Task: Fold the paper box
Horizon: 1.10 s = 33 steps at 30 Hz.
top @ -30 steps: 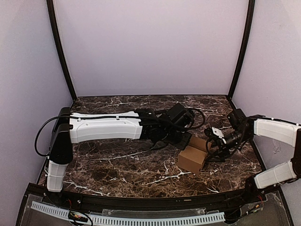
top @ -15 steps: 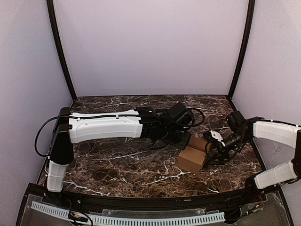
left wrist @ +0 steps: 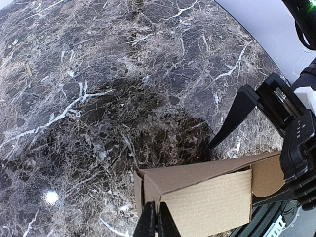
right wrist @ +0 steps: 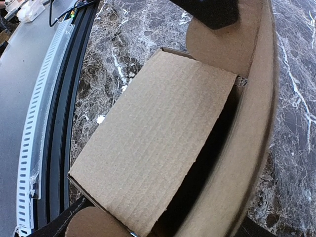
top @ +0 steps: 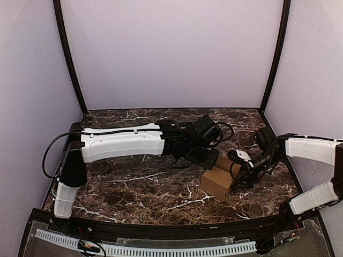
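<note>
The paper box (top: 217, 181) is a small brown cardboard cube on the marble, right of centre. My left gripper (top: 209, 158) reaches down to its far-left corner. In the left wrist view the left gripper (left wrist: 153, 223) is shut, pinching the box (left wrist: 207, 197) at a corner edge. My right gripper (top: 239, 168) is at the box's right side. In the right wrist view the box's top flap (right wrist: 158, 133) and a curved side flap (right wrist: 254, 123) fill the space between the wide-open jaws. One black right finger (left wrist: 236, 120) shows beyond the box.
The dark marble table (top: 134, 187) is enclosed by lilac walls and black corner posts (top: 68, 59). A black rail with a white perforated strip (top: 161, 249) runs along the near edge, also in the right wrist view (right wrist: 37, 128). Cables loop behind the left wrist (top: 225, 131).
The right gripper has moved down slightly, still at the box's right side. The box has shifted slightly left. The left gripper stays pinched on its corner.
</note>
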### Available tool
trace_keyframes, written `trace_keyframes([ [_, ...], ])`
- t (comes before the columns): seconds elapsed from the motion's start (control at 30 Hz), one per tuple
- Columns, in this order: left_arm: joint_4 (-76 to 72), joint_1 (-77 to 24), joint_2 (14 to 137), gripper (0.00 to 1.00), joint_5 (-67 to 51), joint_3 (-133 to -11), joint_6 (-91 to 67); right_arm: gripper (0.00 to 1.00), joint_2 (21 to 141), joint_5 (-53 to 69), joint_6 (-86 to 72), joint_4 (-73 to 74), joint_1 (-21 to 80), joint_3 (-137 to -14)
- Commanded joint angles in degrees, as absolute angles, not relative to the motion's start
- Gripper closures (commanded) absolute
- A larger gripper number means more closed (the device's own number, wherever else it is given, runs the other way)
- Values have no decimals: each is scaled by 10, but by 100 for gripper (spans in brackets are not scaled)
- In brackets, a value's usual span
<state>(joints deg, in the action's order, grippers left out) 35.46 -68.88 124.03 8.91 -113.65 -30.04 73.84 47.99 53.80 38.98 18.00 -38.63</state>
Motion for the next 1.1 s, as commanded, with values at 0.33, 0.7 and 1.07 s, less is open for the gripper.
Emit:
trace_keyframes([
  [0.33,417,-698,1238,98,94,-1109,-211,20,736,466,530,360,183,-382],
  [0.7,398,-699,1233,99,91,-1087,-200,19,743,470,533,363,183,-384],
  [1.07,386,-715,1226,99,106,-1037,-267,20,742,474,526,364,182,-388],
])
